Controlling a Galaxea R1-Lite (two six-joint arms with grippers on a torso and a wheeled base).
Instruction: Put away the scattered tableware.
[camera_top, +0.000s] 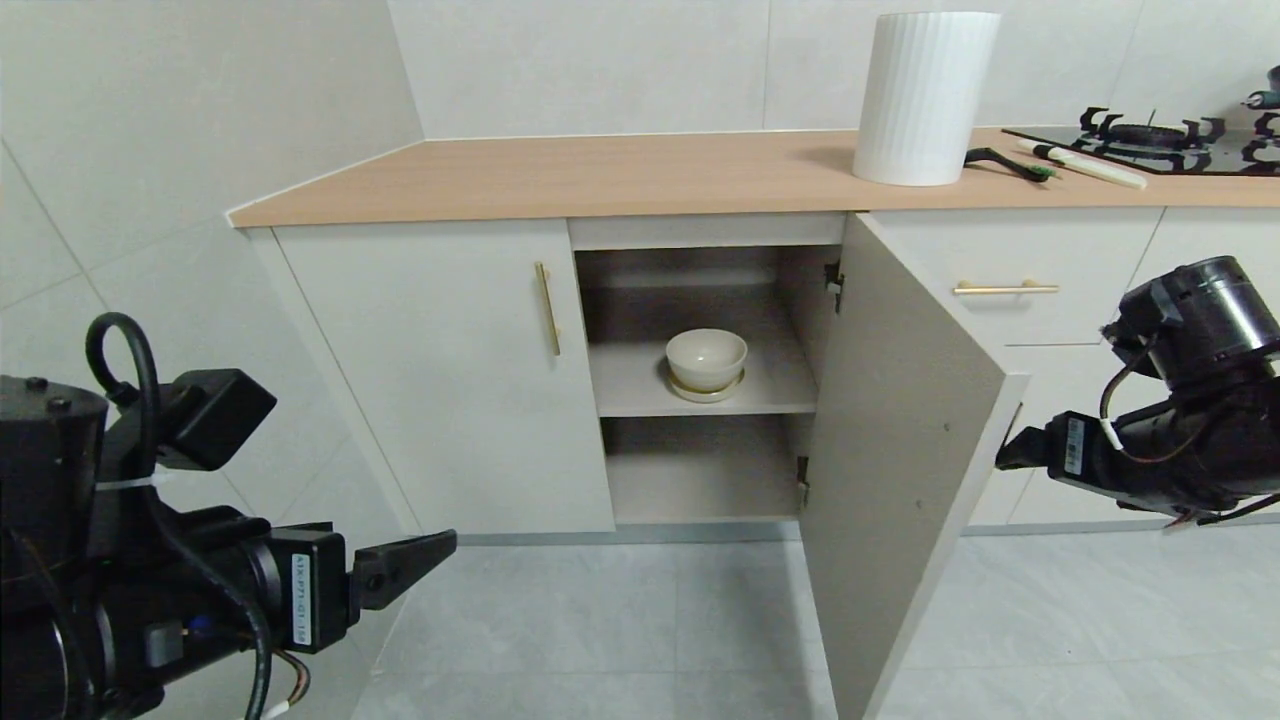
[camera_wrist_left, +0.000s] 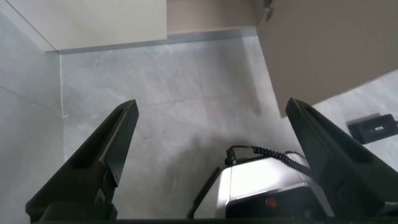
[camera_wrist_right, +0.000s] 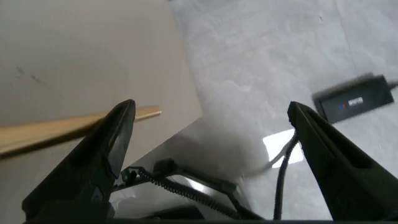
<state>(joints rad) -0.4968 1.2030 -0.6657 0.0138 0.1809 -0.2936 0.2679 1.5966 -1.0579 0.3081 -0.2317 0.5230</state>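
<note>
A cream bowl (camera_top: 706, 358) sits on a small plate (camera_top: 706, 391) on the middle shelf of the open cabinet (camera_top: 700, 330). The cabinet door (camera_top: 900, 440) stands swung out toward me. My left gripper (camera_top: 435, 548) hangs low over the floor tiles, left of the opening, open with nothing between its fingers (camera_wrist_left: 211, 109). My right gripper (camera_top: 1010, 452) is on the outer side of the open door, close to its edge. It is open and holds nothing (camera_wrist_right: 211, 109). The door's gold handle (camera_wrist_right: 56, 130) runs right beside one of its fingers (camera_wrist_right: 115, 134).
A tall white ribbed container (camera_top: 925, 95), a black-handled tool (camera_top: 1005, 162) and a pale knife (camera_top: 1085, 166) lie on the wooden countertop (camera_top: 600, 175) next to the hob (camera_top: 1160, 140). The left cabinet door (camera_top: 440, 380) is closed. A black box (camera_wrist_right: 354, 99) lies on the floor.
</note>
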